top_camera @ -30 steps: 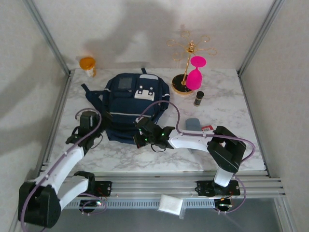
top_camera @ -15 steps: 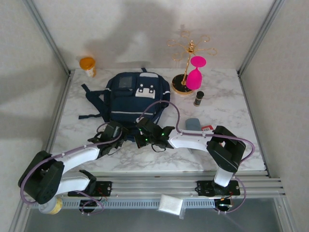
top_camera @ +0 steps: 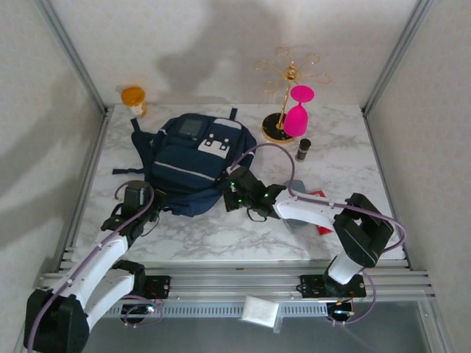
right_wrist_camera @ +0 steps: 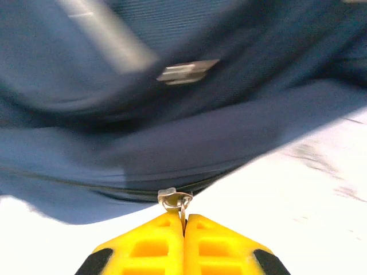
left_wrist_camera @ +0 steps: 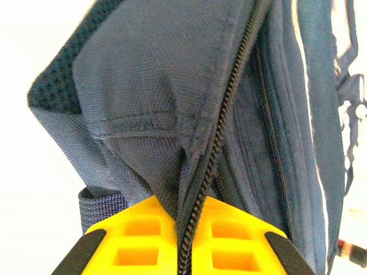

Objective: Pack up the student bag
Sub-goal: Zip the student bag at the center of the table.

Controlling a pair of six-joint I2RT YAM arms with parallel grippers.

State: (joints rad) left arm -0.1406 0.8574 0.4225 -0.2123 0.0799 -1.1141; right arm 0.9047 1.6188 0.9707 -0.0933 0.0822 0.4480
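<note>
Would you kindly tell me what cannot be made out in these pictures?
Top view: red-and-white packet, mostly under the right arm; small dark bottle, label too small.
Right wrist view: metal clip on the student bag, blurred.
Left wrist view: the bag's inside, hidden by its fabric.

Navy all over the bag, broken by light grey patches and a pale stripe; up close shows a plain weave, dotted mesh at one edge and a dark zip. Silver on the pull. Yellow with black corners on the left gripper and right gripper. White marble veined in grey for the table. Orange on the jar, gold on the rack, hot pink on the glass, black on the bottle. White with black joints on the left arm and right arm; purple on the cable.
</note>
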